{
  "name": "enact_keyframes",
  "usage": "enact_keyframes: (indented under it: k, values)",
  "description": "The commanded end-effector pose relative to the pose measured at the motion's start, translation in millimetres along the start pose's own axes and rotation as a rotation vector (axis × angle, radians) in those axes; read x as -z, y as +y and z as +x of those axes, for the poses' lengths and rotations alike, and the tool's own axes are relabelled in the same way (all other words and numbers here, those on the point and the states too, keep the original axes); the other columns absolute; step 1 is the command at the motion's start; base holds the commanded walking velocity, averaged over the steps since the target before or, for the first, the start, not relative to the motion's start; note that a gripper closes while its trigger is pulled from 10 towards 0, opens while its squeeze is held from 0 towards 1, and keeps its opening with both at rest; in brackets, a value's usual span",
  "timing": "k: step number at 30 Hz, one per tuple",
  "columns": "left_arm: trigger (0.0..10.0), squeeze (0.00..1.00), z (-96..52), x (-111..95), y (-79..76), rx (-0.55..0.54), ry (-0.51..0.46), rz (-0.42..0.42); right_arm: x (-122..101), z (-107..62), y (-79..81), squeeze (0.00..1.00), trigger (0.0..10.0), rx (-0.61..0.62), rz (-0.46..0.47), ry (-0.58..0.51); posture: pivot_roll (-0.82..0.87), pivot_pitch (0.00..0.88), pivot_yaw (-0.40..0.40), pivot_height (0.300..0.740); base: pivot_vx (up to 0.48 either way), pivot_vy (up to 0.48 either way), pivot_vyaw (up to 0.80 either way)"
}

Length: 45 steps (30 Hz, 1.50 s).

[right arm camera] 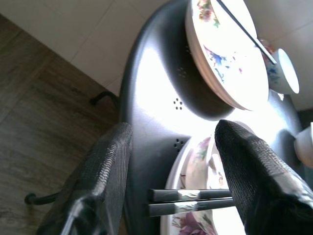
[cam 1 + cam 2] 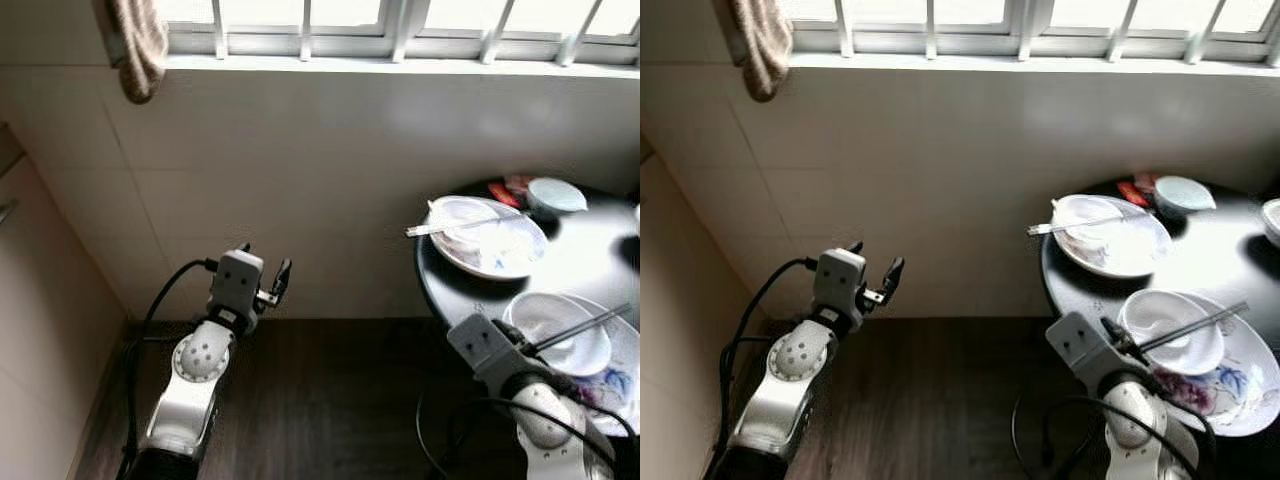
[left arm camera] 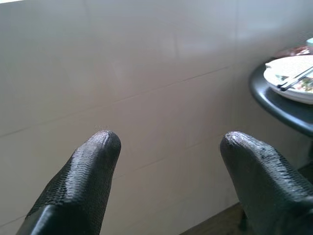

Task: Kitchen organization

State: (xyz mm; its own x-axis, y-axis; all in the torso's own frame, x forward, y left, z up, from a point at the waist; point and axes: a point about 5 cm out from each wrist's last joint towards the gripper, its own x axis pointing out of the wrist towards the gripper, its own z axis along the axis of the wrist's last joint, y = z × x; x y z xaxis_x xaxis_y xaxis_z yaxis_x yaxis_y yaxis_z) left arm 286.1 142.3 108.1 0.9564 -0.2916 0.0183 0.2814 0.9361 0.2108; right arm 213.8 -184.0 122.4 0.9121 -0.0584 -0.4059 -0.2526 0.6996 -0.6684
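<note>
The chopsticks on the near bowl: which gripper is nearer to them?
Right. The right gripper is open at the table's edge, its fingers either side of the chopsticks tips. The left gripper, also open, hangs over the floor by the tiled wall, well away from them.

No legible text, label, brand, number or sign anywhere. Only painted floral patterns, no lettering, on the large plate (image 2: 1240, 400) at the table's 5 o'clock edge and on the far plate (image 1: 220, 54).
</note>
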Motion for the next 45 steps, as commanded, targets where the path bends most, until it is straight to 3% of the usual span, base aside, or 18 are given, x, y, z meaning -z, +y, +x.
enact_keyframes:
  k: [1, 4, 10, 12, 13, 16, 19, 20, 23, 31, 36, 40, 42, 43, 45]
  values:
    - [10.0, 0.0, 1.5, 0, -0.7, 0.003, 0.005, -0.003, -14, 2.7, -4.6, 0.0, 10.0, 0.044, -0.041, -0.108, -0.13, 0.0, -0.057, 0.74, 0.0, 0.0, -0.8]
    - [10.0, 0.0, 1.8, 0, -0.9, 0.001, 0.003, -0.004, -26, 5.0, -2.0, 0.0, 10.0, 0.004, -0.03, -0.204, -0.12, 0.0, -0.061, 0.74, 0.0, 0.0, -0.27]
    - [10.0, 0.0, 1.9, 0, -0.9, 0.0, 0.003, -0.006, -26, 3.2, 7.2, 0.0, 10.0, -0.086, 0.006, -0.197, -0.12, 0.0, -0.063, 0.74, 0.0, 0.0, 0.0]
    - [10.0, 0.0, 1.6, 1, -0.7, 0.001, 0.005, -0.007, -16, 2.0, 6.6, 0.0, 10.0, -0.124, 0.106, -0.14, -0.13, 0.0, -0.061, 0.74, 0.0, 0.0, 0.0]
    - [10.0, 0.0, 1.6, 1, -0.7, 0.001, 0.005, -0.007, -16, 2.0, 6.6, 0.0, 10.0, -0.124, 0.106, -0.14, -0.13, 0.0, -0.061, 0.74, 0.0, 0.0, 0.0]
    - [10.0, 0.0, 1.5, 1, -0.7, 0.004, 0.007, -0.008, -11, -0.1, -1.1, 0.0, 10.0, -0.143, 0.221, -0.095, -0.14, 0.0, -0.058, 0.74, 0.0, 0.0, -0.22]
    - [10.0, 0.0, 1.6, 1, -0.5, 0.005, 0.009, -0.01, -8, 1.3, -11.2, 0.0, 10.0, -0.103, 0.26, -0.074, -0.14, 0.0, -0.055, 0.74, 0.0, 0.0, -0.8]
    - [10.0, 0.0, 2.2, 2, -1.2, 0.009, 0.011, -0.011, -10, 4.1, -24.6, 0.0, 10.0, -0.03, 0.276, -0.085, -0.15, 0.0, -0.053, 0.74, 0.0, 0.0, -0.77]
    - [10.0, 0.0, 3.3, 2, -2.9, 0.015, 0.011, -0.011, -16, 7.6, -37.4, 0.0, 10.0, 0.061, 0.338, -0.113, -0.14, 0.0, -0.055, 0.74, 0.0, 0.0, -0.78]
    - [10.0, 0.0, 3.2, 2, -3.6, 0.011, 0.009, -0.012, -33, 7.9, -43.5, 0.0, 10.0, 0.174, 0.485, -0.189, -0.13, 0.0, -0.061, 0.74, 0.0, 0.0, -0.4]
    - [10.0, 0.0, 3.1, 3, -3.7, 0.015, 0.011, -0.013, -33, 8.5, -37.3, 0.0, 10.0, 0.145, 0.674, -0.174, -0.13, 0.0, -0.06, 0.74, 0.0, 0.0, 0.0]
    - [10.0, 0.0, 3.0, 4, -4.2, 0.018, 0.014, -0.017, -28, 7.3, -37.2, 0.0, 10.0, 0.193, 0.814, -0.144, -0.13, 0.0, -0.057, 0.74, 0.0, 0.0, -0.2]
    - [10.0, 0.0, 3.0, 4, -4.3, 0.017, 0.014, -0.023, -27, 7.9, -37.5, 0.0, 10.0, 0.2, 0.811, -0.143, -0.13, 0.0, -0.057, 0.74, 0.0, 0.0, -0.79]
    - [10.0, 0.0, 3.1, 4, -4.4, 0.015, 0.01, -0.032, -28, 8.7, -38.1, 0.0, 10.0, 0.206, 0.748, -0.151, -0.13, 0.0, -0.056, 0.74, 0.0, 0.0, -0.76]
    - [10.0, 0.0, 3.2, 4, -4.2, 0.013, 0.009, -0.034, -30, 9.1, -39.2, 0.0, 10.0, 0.212, 0.707, -0.168, -0.13, 0.0, -0.057, 0.74, 0.0, 0.0, -0.67]
